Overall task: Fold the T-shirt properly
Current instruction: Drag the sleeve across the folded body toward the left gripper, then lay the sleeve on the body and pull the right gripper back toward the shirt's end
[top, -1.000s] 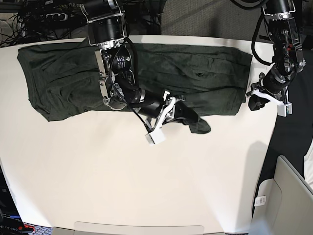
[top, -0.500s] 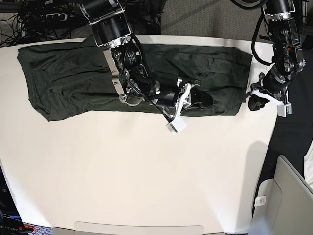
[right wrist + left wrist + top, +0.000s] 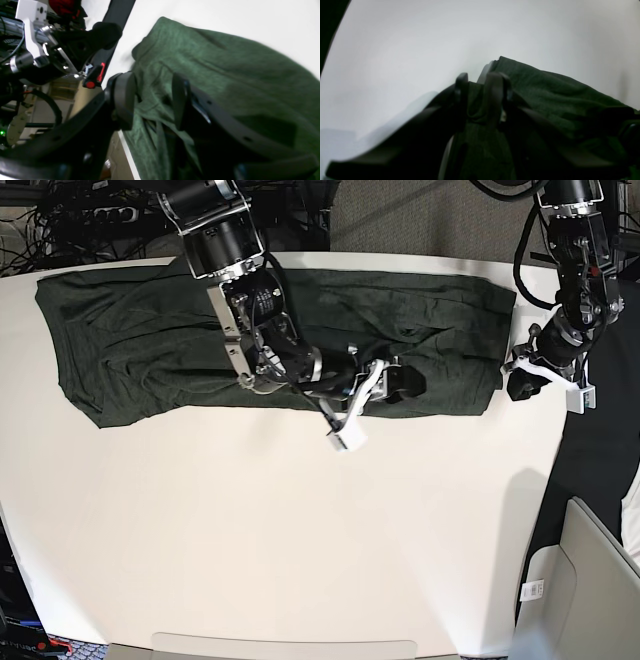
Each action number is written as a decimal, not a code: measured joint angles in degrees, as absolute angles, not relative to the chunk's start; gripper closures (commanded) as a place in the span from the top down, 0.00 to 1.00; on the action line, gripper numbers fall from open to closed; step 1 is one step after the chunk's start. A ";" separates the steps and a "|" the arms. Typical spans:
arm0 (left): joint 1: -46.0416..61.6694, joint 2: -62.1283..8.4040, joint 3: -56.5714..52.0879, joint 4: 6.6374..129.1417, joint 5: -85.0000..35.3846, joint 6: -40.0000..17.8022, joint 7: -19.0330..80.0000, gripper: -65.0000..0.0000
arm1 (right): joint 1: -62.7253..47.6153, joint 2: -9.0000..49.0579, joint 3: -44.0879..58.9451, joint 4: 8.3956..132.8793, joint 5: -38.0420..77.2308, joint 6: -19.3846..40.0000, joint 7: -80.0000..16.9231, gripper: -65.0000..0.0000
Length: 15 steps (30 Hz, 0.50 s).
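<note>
The T-shirt (image 3: 130,340) is a dark olive-green knit, spread in a long band across the far part of the white table (image 3: 300,530). My right gripper (image 3: 393,381) hovers over its right half near the front hem. In the right wrist view the right gripper (image 3: 152,101) stands open, its pads apart over rumpled T-shirt (image 3: 225,62) cloth. My left gripper (image 3: 518,380) sits at the shirt's right end by the table edge. In the left wrist view the left gripper (image 3: 478,85) is slightly open and empty above the T-shirt (image 3: 545,97).
Both arms reach in from the far side. A grey bin or chair (image 3: 590,580) stands off the table at the lower right. Cables and a power strip (image 3: 90,215) lie behind the far left corner.
My right gripper carried the sleeve end from the bare table up onto the shirt's body, then opened its jaws. The left gripper has barely moved.
</note>
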<state>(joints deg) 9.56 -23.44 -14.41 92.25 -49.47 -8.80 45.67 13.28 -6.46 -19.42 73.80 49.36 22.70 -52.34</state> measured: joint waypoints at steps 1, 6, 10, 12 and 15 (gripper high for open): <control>9.78 -23.57 -14.41 92.25 -49.47 -8.67 46.15 0.26 | 13.15 -5.39 -19.42 75.00 50.50 22.63 -52.18 0.39; 10.31 -25.17 -14.44 92.25 -49.36 -8.58 49.56 0.33 | 11.62 -0.95 -19.07 80.07 51.42 22.63 -51.75 0.39; 10.20 -26.35 -14.41 92.25 -49.65 -8.86 51.40 0.34 | 9.10 1.80 -19.27 83.18 51.35 22.65 -52.51 0.39; 10.20 -27.66 -14.20 92.25 -49.63 -8.69 54.46 0.37 | 8.43 3.14 -19.25 84.90 51.37 22.63 -52.40 0.39; 10.00 -29.23 -14.20 92.25 -49.65 -8.80 60.69 0.43 | 7.92 4.84 -19.18 86.85 51.42 22.65 -52.25 0.39</control>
